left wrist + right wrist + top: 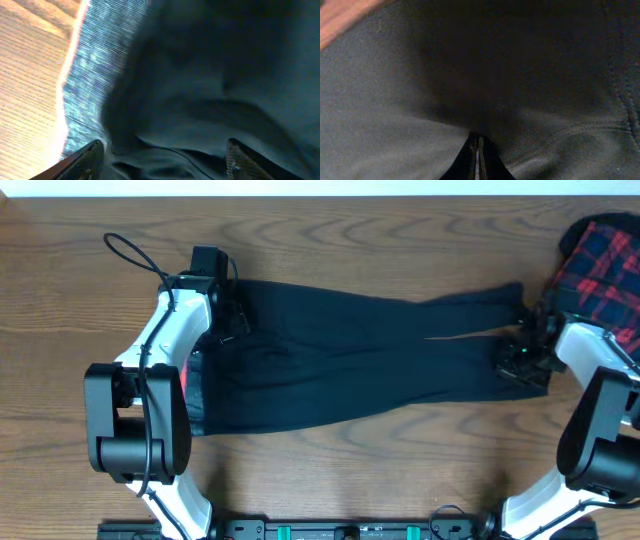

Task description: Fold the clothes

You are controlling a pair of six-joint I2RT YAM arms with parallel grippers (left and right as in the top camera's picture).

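The trousers (350,360) lay flat along the middle of the table (330,240), waist to the left, legs running right, with a thin slit of wood showing between the two hems. The table was brown wood with bold grain. A pale strip ran beyond its far edge, and nothing more of the room showed. A plaid garment (600,265) sat bunched at the far right corner, just beside the leg ends.

The left gripper (230,320) hung over the far waist corner. Overhead, the left arm hid most of the waistband (195,395), leaving a sliver of red edge. The left wrist view showed that waistband (87,85) clearly, grey-flecked with its bright edge against lit wood, and the left gripper (160,160) with its jaws spread wide over black cloth, gripping nothing.

The right gripper (520,355) sat on the leg hems. Overhead its jaws were too dark to read. The right wrist view showed the right gripper (477,155) closed tight, with trouser cloth puckered toward its tips as if pinched there.
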